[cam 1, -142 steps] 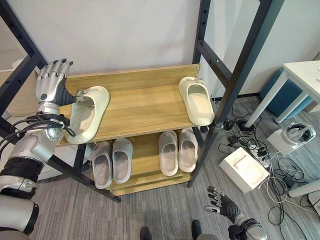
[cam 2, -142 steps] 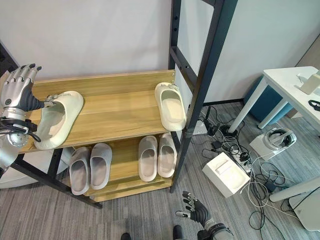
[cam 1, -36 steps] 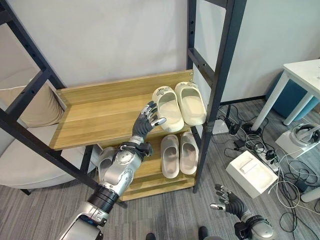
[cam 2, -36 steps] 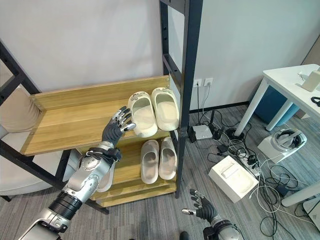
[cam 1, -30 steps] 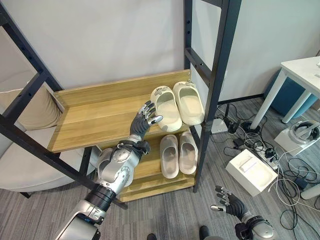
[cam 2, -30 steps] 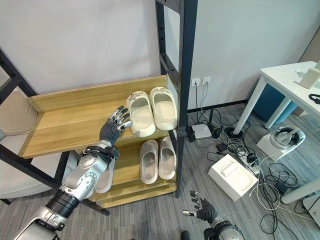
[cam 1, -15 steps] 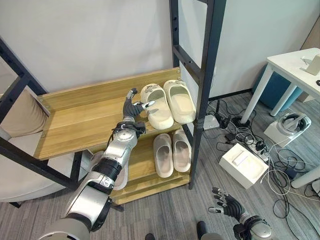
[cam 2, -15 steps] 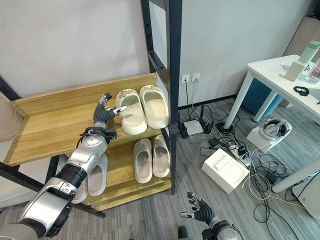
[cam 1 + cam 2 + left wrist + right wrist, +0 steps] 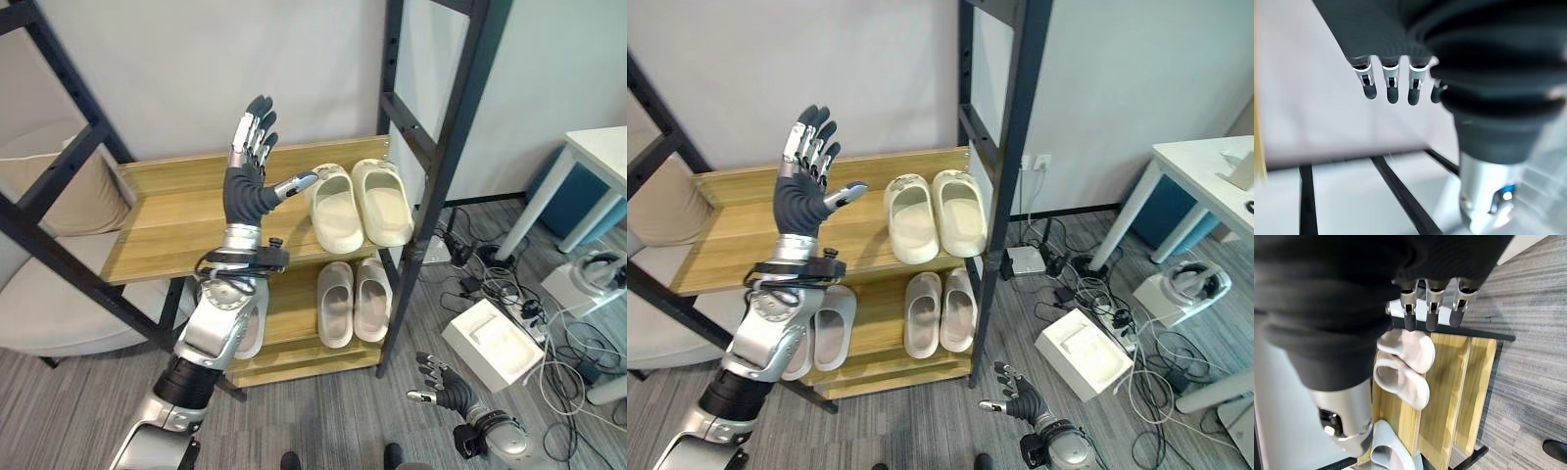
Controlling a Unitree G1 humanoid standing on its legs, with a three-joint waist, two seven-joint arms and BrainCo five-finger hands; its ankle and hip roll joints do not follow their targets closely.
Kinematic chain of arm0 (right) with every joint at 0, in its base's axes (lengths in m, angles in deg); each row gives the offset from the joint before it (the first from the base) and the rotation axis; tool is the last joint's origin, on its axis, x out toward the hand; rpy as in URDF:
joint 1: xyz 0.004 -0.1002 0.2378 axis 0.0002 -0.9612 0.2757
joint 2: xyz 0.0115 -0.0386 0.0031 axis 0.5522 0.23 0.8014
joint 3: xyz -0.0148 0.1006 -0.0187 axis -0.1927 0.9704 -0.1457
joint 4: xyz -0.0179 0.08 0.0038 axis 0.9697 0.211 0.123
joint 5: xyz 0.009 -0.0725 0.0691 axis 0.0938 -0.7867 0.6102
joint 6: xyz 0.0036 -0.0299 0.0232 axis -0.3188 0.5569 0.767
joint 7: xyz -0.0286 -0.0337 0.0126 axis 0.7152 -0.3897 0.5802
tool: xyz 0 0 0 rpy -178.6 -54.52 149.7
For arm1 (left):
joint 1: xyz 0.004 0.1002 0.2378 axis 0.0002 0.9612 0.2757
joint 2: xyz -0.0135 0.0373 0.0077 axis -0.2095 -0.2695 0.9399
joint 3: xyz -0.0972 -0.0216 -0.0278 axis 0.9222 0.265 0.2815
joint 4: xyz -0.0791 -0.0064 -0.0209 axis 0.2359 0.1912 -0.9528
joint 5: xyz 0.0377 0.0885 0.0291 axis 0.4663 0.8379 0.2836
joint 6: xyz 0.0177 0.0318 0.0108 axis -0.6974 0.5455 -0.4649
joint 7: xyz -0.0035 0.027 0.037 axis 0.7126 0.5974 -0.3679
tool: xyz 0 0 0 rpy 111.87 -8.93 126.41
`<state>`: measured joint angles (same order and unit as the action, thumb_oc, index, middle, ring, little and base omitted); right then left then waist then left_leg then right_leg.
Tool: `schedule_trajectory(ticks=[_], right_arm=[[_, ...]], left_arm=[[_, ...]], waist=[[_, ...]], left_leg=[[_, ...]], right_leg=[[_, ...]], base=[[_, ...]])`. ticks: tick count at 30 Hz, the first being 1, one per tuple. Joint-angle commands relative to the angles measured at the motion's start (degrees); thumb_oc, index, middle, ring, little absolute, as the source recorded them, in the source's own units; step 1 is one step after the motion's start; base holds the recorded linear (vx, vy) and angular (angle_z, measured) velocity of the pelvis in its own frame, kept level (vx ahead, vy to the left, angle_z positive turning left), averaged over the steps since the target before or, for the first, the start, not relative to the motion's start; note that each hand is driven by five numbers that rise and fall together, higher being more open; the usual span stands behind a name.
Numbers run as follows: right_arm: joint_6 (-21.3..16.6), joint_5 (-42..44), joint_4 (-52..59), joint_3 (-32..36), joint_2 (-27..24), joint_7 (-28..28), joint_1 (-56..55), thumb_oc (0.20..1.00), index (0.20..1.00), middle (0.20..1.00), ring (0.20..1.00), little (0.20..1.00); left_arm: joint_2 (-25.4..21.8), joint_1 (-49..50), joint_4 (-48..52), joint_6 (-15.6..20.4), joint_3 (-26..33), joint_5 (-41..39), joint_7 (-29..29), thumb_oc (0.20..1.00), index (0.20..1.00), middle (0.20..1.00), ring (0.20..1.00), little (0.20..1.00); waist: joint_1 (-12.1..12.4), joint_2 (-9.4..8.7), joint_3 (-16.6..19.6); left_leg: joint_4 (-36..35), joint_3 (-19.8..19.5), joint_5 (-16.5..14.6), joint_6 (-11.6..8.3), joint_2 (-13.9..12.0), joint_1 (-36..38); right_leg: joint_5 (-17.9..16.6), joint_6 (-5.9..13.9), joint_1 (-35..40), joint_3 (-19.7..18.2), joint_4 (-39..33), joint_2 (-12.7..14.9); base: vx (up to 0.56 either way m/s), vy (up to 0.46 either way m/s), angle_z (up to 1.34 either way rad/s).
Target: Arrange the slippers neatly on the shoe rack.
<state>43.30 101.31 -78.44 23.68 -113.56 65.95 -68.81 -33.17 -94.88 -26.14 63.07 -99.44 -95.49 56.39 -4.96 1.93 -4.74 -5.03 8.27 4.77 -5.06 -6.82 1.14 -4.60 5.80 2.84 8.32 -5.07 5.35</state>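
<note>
The cream slippers [image 9: 361, 204] sit paired side by side at the 3 o'clock end of the shoe rack's [image 9: 171, 217] upper shelf. The left hand [image 9: 249, 176] is raised above the shelf, fingers spread and empty. The right hand [image 9: 439, 391] hangs relaxed at 5 o'clock over the carpet [image 9: 323, 411].

Bare shelf [image 9: 176, 220] lies open below the raised left hand [image 9: 247, 176]; just beside its thumb sit the slippers [image 9: 358, 204], then a black post [image 9: 446, 157].
</note>
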Motion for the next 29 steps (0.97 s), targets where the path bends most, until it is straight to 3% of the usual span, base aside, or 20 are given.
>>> schedule_trajectory(ticks=[1,4,6,7,8,9,13,14,18,19,21,23,29], right_arm=[[-3.2,0.9,1.0,-0.2,2.1,-3.3,1.4,1.000,1.000,1.000,1.000,1.000],[-3.9,0.4,-0.3,-0.9,1.6,-4.5,1.7,1.000,1.000,1.000,1.000,1.000],[-4.3,0.8,-1.2,-1.6,1.6,-4.9,2.0,1.000,1.000,1.000,1.000,1.000],[-4.6,0.9,-0.8,-1.6,0.7,-5.0,2.1,1.000,1.000,1.000,1.000,1.000],[-4.6,0.9,-0.8,-1.6,0.7,-5.0,2.1,1.000,1.000,1.000,1.000,1.000],[-4.9,1.7,-0.4,-1.6,-0.4,-5.5,2.0,1.000,1.000,1.000,1.000,1.000],[-4.8,3.1,-0.7,-1.5,-1.3,-5.7,2.0,1.000,1.000,1.000,1.000,1.000],[-4.6,3.4,-0.8,-1.4,-1.2,-5.7,1.9,1.000,1.000,1.000,1.000,1.000],[-3.6,4.3,-1.2,0.2,-0.6,-4.6,1.3,1.000,1.000,1.000,1.000,1.000],[-3.3,4.2,-1.7,2.0,0.0,-3.5,0.5,1.000,1.000,1.000,1.000,1.000],[-3.2,4.0,-2.2,2.6,0.3,-3.0,0.5,1.000,1.000,1.000,1.000,1.000],[-2.5,2.7,-4.3,4.8,1.4,-1.0,0.3,1.000,1.000,1.000,1.000,1.000],[-2.4,1.9,-7.3,6.1,2.4,0.6,0.6,1.000,1.000,1.000,1.000,1.000]], left_arm=[[-0.1,-2.6,-1.9,0.3,-4.9,-14.7,-17.3,1.000,1.000,1.000,1.000,1.000],[-6.2,-0.6,1.3,-4.4,-12.3,-19.9,-26.4,1.000,1.000,1.000,1.000,1.000],[-8.1,1.2,-0.2,-6.2,-15.3,-22.0,-28.6,1.000,1.000,1.000,1.000,1.000],[-11.2,3.4,-2.3,-7.5,-19.4,-19.1,-31.0,1.000,1.000,1.000,1.000,1.000],[-11.2,3.4,-2.3,-7.5,-19.5,-19.1,-31.0,1.000,1.000,1.000,1.000,1.000],[-15.6,5.1,-4.9,-8.3,-21.5,-17.2,-32.1,1.000,1.000,1.000,1.000,1.000],[-17.1,11.2,-15.0,-7.2,-21.4,-5.9,-30.3,1.000,1.000,1.000,1.000,1.000],[-16.0,13.1,-18.9,-7.3,-20.4,-4.0,-29.2,1.000,1.000,1.000,1.000,1.000],[-4.5,20.9,-39.7,-7.0,-12.2,5.2,-20.6,1.000,1.000,1.000,1.000,1.000],[1.8,23.3,-47.6,-7.5,-7.0,5.0,-16.3,1.000,1.000,1.000,1.000,1.000],[4.6,23.3,-51.4,-7.4,-5.0,5.1,-14.6,1.000,1.000,1.000,1.000,1.000],[10.4,22.7,-58.2,-8.0,-0.4,3.4,-10.9,1.000,1.000,1.000,1.000,1.000],[13.3,20.9,-64.4,-7.8,1.5,4.6,-8.5,1.000,1.000,1.000,1.000,1.000]], waist=[[0.1,-1.82,1.8],[0.4,-1.60,1.9],[0.6,-1.65,1.9],[0.5,-1.53,1.8],[0.6,-1.58,1.8],[0.6,-1.45,1.7],[0.6,-1.45,1.7],[0.7,-1.47,1.8],[1.0,-1.49,2.1],[1.3,-1.74,2.2],[1.4,-1.77,2.2],[1.4,-1.94,2.4],[1.2,-2.05,2.5]], left_leg=[[0.0,-0.4,-0.7,-3.16,-1.9,2.7],[0.0,-0.5,-0.8,-3.03,-1.9,2.9],[0.0,-0.5,-0.8,-2.93,-1.8,3.0],[0.0,-0.5,-0.8,-2.81,-1.8,3.0],[0.0,-0.5,-0.8,-2.81,-1.8,3.0],[0.0,-0.5,-0.8,-2.71,-1.7,3.1],[0.0,-0.4,-0.8,-2.60,-1.6,3.1],[0.0,-0.3,-0.8,-2.55,-1.5,3.1],[0.0,-0.4,-0.8,-2.22,-1.3,3.0],[0.0,-0.4,-0.7,-2.07,-1.1,3.0],[0.0,-0.5,-0.7,-2.03,-1.1,3.0],[0.0,-0.5,-0.7,-1.91,-0.9,2.8],[0.0,-0.5,-0.5,-1.88,-0.6,2.2]], right_leg=[[3.3,2.76,1.0,2.1,0.1,0.5],[3.4,2.85,1.3,2.4,0.1,0.6],[3.4,2.88,1.3,2.5,0.1,0.6],[3.3,2.95,1.3,2.4,0.1,0.6],[3.3,2.95,1.4,2.4,0.1,0.6],[3.2,3.08,1.4,2.3,0.1,0.6],[3.0,3.27,1.4,2.4,0.1,0.9],[2.9,3.34,1.3,2.3,0.1,1.0],[2.7,3.31,1.1,2.3,0.1,1.3],[2.6,3.25,1.2,2.3,0.1,1.4],[2.6,3.22,1.2,2.4,0.1,1.4],[2.4,3.16,1.1,2.6,0.1,1.6],[2.1,3.15,0.5,2.5,0.1,1.9]], base=[[0.00,0.000,0.00],[0.00,0.000,0.00],[-0.01,0.011,-0.03],[-0.02,0.017,-0.07],[-0.03,0.029,-0.04],[0.00,0.000,0.00],[0.00,0.008,0.01],[0.00,0.000,0.00],[0.00,0.000,0.00],[0.00,0.023,0.05],[0.00,0.013,0.10],[-0.02,0.017,0.11],[0.00,0.000,0.00]])
